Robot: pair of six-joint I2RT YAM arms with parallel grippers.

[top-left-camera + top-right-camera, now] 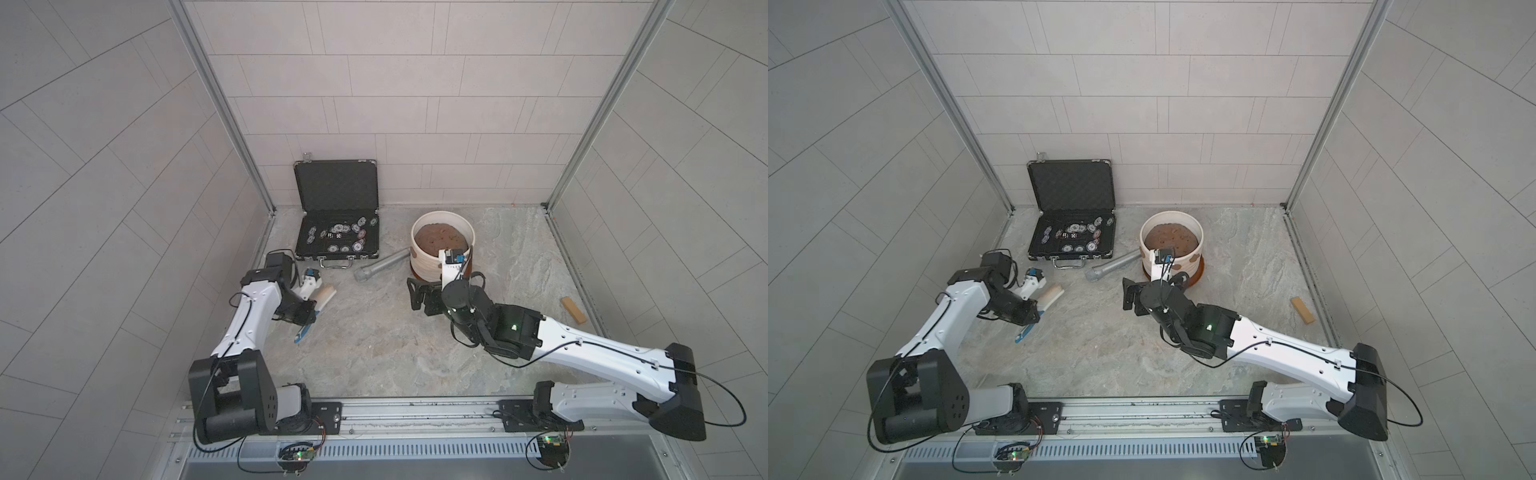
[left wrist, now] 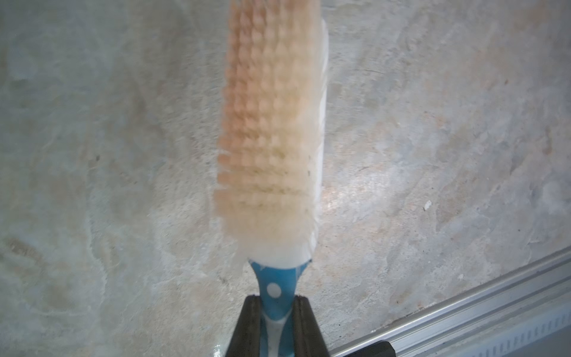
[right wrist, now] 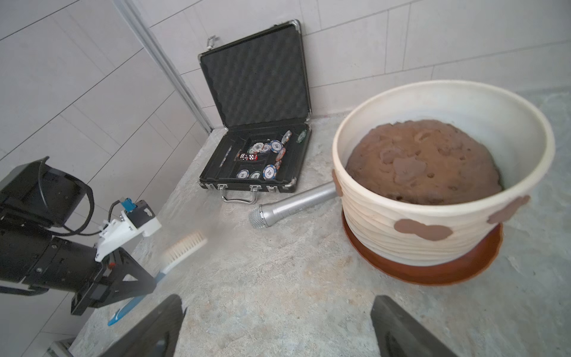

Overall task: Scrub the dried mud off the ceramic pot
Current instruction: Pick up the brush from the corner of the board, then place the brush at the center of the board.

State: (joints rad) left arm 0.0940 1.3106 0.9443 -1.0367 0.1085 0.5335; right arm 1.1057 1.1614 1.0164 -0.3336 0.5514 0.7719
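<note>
Blue-dotted brush [image 2: 272,139] handle clamped by left gripper [image 2: 276,298].
Jaws of right gripper [image 3: 278,298] are held wide apart; ahead of its fingers [image 3: 154,330], ribbed cream ceramic pot [image 3: 370,216] w/ flat brown dried mud [image 3: 421,231] patches is set on red-brown saucer [image 3: 432,272], grey mic [image 3: 293,205] beside.

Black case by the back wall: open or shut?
Open. The black case has its lid raised, foam lining and poker chips showing.

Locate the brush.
In both top views the brush is in the left gripper, just in front of the chip case, left of the microphone.
</note>
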